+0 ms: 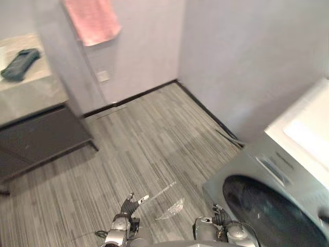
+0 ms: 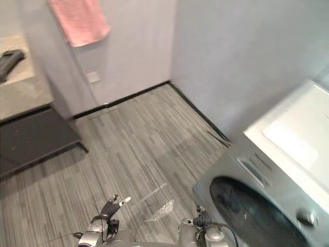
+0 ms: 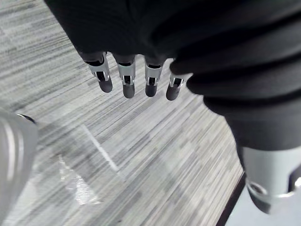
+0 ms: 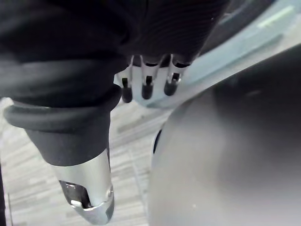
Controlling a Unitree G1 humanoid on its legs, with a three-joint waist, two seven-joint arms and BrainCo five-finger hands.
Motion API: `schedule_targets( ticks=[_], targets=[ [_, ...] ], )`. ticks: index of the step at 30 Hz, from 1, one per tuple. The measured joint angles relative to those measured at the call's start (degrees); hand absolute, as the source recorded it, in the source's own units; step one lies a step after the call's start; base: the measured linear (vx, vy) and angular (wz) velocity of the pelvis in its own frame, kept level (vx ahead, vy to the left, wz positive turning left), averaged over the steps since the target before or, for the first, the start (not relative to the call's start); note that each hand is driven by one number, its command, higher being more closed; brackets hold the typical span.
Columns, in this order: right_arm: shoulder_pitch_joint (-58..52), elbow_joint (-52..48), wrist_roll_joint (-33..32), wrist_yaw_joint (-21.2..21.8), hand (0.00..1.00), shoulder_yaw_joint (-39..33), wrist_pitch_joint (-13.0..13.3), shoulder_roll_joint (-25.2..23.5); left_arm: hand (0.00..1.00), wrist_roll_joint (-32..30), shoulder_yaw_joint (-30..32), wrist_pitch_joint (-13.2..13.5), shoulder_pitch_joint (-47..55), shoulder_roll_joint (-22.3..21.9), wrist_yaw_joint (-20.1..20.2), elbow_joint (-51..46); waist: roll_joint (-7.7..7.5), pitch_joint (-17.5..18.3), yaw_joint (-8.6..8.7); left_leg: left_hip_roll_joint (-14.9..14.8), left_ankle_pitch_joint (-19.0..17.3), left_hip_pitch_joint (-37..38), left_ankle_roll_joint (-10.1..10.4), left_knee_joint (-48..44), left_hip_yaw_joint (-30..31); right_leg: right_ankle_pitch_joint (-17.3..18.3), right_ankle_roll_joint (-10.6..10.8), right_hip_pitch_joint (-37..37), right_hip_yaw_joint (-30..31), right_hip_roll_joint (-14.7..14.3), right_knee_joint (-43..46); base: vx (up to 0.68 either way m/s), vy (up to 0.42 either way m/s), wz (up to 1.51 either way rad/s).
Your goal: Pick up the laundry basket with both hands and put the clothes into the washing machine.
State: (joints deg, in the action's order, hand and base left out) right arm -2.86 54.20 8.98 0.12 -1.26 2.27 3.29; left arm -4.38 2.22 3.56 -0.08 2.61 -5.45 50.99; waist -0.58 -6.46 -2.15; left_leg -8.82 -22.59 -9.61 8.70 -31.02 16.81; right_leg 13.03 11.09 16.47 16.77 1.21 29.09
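We are seeing the left robot hand (image 3: 128, 80) and the right robot hand (image 4: 147, 84) hanging over the striped floor (image 1: 144, 149), fingers relaxed, holding nothing. The washing machine (image 1: 272, 206) is standing at our right; a dark handheld device is lying on the countertop (image 1: 31, 95), well apart.

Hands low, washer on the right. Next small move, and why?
Probably turn the head to search for the basket. The left hand and right hand hang open and hold nothing, above striped floor with a scrap of clear plastic. The washing machine stands at right, its round door apparently shut, so nothing is ready to load.
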Motion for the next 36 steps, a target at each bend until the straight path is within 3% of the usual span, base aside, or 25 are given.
schedule_targets(
  ticks=[1,3,4,8,10,12,14,16,22,25,28,30,31,32,35,36],
  targets=[
    [0.1,-0.1,0.0,0.0,0.00,0.1,0.1,0.7,0.00,0.3,0.7,0.0,0.3,-1.4,-0.1,-0.6,0.30,0.1,-0.80,-1.6,2.2,-0.7,1.0,1.4,0.8,0.5,-0.8,-0.1,-2.0,-1.1,1.2,0.16,-0.452,0.81],
    [-0.2,-0.6,0.1,0.1,0.00,0.3,0.0,1.2,0.00,0.2,0.8,0.0,0.5,-2.5,-0.1,-0.8,-0.18,0.1,-0.33,-2.6,5.5,-0.7,1.4,4.4,1.7,2.6,-3.0,-0.2,-5.6,-1.2,2.7,0.09,-0.410,0.88],
    [-0.5,-0.7,0.0,0.1,0.00,0.6,0.1,1.3,0.00,0.2,1.1,0.0,0.7,-2.8,-0.1,-0.8,0.39,0.4,-0.21,-3.7,6.6,-0.5,2.7,5.9,3.0,4.1,-4.8,0.0,-7.8,-1.7,3.7,0.08,-0.388,0.83],
    [-0.7,0.6,0.1,0.1,0.00,1.8,1.2,1.0,0.00,0.3,8.0,0.0,2.0,-2.8,-0.4,1.1,-0.73,0.6,-0.13,-6.9,11.9,-1.6,3.9,8.1,3.6,4.8,-7.0,-2.2,-14.4,-3.0,3.6,0.00,-0.276,0.76],
    [-0.6,1.9,-0.1,0.1,0.00,1.5,1.4,0.9,0.00,1.4,10.0,0.2,2.4,-2.6,-1.1,1.9,-0.86,0.6,-0.14,-8.0,15.3,-1.8,2.9,9.1,-1.8,4.1,-8.1,-4.7,-17.3,-2.1,1.4,-0.06,-0.155,0.86],
    [-0.3,3.8,-0.7,0.0,0.00,0.4,1.7,0.4,0.00,1.6,12.0,0.1,2.6,-2.3,-1.1,3.2,-0.98,0.5,-0.11,-9.3,16.9,-2.5,1.2,8.9,-13.5,2.9,-9.2,-7.4,-20.8,-0.8,-2.1,-0.10,-0.079,0.89],
    [-0.1,5.2,-1.7,0.0,0.00,-0.1,1.7,0.8,0.00,1.6,12.0,0.1,3.2,-2.0,-1.1,4.1,-0.21,1.1,-0.09,-8.4,16.7,-2.6,0.9,9.7,-19.0,1.8,-8.7,-9.0,-23.0,0.5,-4.9,-0.12,0.054,0.75],
    [0.3,6.5,-1.8,0.1,0.00,0.0,1.7,1.4,0.00,1.6,12.0,0.1,4.7,-1.4,-1.1,4.3,-0.20,1.5,-0.36,-6.1,17.6,-2.0,0.2,14.2,-19.5,0.7,-7.7,-9.3,-23.5,2.0,-7.3,-0.10,0.124,0.49],
    [0.4,7.3,-3.9,-0.2,0.00,-0.9,1.3,1.0,0.00,2.6,12.2,0.5,5.5,-0.6,-1.0,5.0,-0.84,2.9,-0.15,2.7,28.7,-2.5,-3.6,30.0,-16.7,-4.9,-5.1,-10.3,-26.2,7.3,-17.9,-0.01,0.187,0.58],
    [0.3,6.5,-4.3,-0.4,0.00,-1.0,1.0,-0.2,0.00,2.8,11.1,0.5,5.1,-0.7,-1.0,4.3,-1.51,3.0,-0.39,4.8,28.4,-4.6,-4.7,28.9,-15.2,-4.7,-4.3,-10.2,-27.8,9.1,-17.9,0.01,0.135,0.46],
    [-0.4,3.1,-4.5,-0.4,0.00,-1.3,0.8,-2.5,0.00,2.8,10.3,0.5,5.4,-0.6,-0.9,2.2,-3.03,2.2,-0.44,6.3,23.4,-4.8,-6.1,22.8,-17.4,-0.8,-4.8,-10.5,-25.5,10.8,-14.7,0.01,0.110,-0.02],
    [-1.7,0.7,-4.5,-0.4,0.00,-1.2,0.9,-4.0,0.00,2.9,6.4,0.6,6.4,0.6,-0.7,-1.4,-4.87,2.4,-0.37,7.7,20.1,-4.5,-6.9,18.4,-19.2,1.9,-5.2,-10.5,-23.7,12.9,-10.3,0.05,0.073,-0.08],
    [-1.8,0.4,-4.5,-0.4,0.00,-1.0,0.9,-4.3,0.00,3.2,4.7,0.7,6.8,0.8,-0.8,-3.1,-5.10,2.3,-0.36,7.7,19.3,-4.7,-6.9,17.4,-19.3,2.4,-5.5,-10.1,-23.2,13.2,-9.4,0.10,0.038,-0.07],
    [-1.9,0.4,-4.6,-0.4,0.00,-0.3,1.0,-5.0,0.00,3.3,1.5,2.1,8.1,1.4,-1.1,-5.8,-5.61,2.5,-0.28,7.9,18.2,-5.1,-7.1,16.4,-19.2,2.6,-5.6,-10.0,-22.8,13.7,-9.2,0.09,0.011,-0.09],
    [-1.7,0.8,-5.9,-1.1,0.00,1.9,1.8,-5.6,0.00,3.0,-0.1,4.8,7.8,2.2,-1.8,-6.6,-6.61,3.4,-0.11,7.6,17.4,-5.8,-7.1,16.1,-18.8,0.2,-4.8,-10.2,-23.6,13.4,-11.0,0.15,0.003,-0.10],
    [-1.3,1.4,-6.4,-1.4,0.00,1.9,2.0,-5.2,0.00,3.0,-0.6,5.6,7.8,2.0,-2.2,-6.5,-6.54,3.4,0.18,6.6,17.1,-5.5,-7.2,16.1,-18.3,-2.1,-4.8,-9.8,-24.4,12.6,-9.0,0.12,-0.019,-0.05]
  ],
)
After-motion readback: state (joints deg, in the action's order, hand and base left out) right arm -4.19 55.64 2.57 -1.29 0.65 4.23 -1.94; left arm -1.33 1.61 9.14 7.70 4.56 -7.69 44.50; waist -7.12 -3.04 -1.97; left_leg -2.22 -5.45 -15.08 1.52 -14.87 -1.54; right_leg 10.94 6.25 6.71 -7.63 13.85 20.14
